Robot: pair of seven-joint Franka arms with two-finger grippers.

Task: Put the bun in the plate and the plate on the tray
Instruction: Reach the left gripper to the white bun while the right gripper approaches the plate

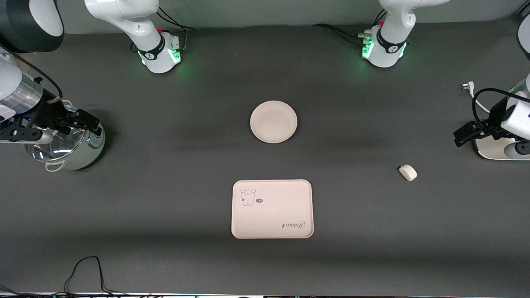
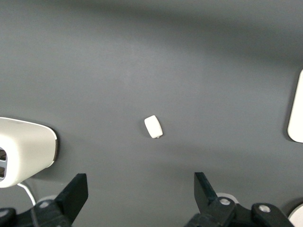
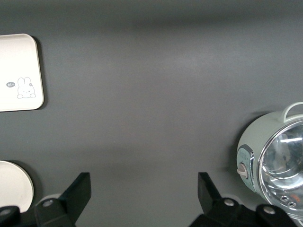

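Left arm: it rises from its base at the top of the front view and bends out to the left arm's end of the table, where it waits.
Left gripper (image 1: 463, 136): it hangs over the dark table edge beside a white rounded appliance (image 1: 497, 149); its black fingers (image 2: 75, 191) stand wide apart with nothing between them.
Right arm: it bends out to the right arm's end of the table and waits.
Right gripper (image 1: 89, 122): it hovers over a shiny metal pot with a pale green shell (image 1: 66, 149); its black fingers (image 3: 78, 191) are spread wide and hold nothing.
Bun: the small off-white, smooth, rounded lump (image 1: 408, 172) lies on the dark grey table (image 1: 165, 165) toward the left arm's end, well apart from plate and tray.
Plate: the round cream-beige shallow plate (image 1: 273, 121) sits mid-table, bare, farther from the front camera than the tray.
Tray: the cream-beige rectangular tray with rounded corners (image 1: 272, 209) lies apart from the plate, nothing on it.
Writing: "Rabbit" in script at one corner of the tray, a small cartoon rabbit at another, with a tiny dark speech bubble too small to read.
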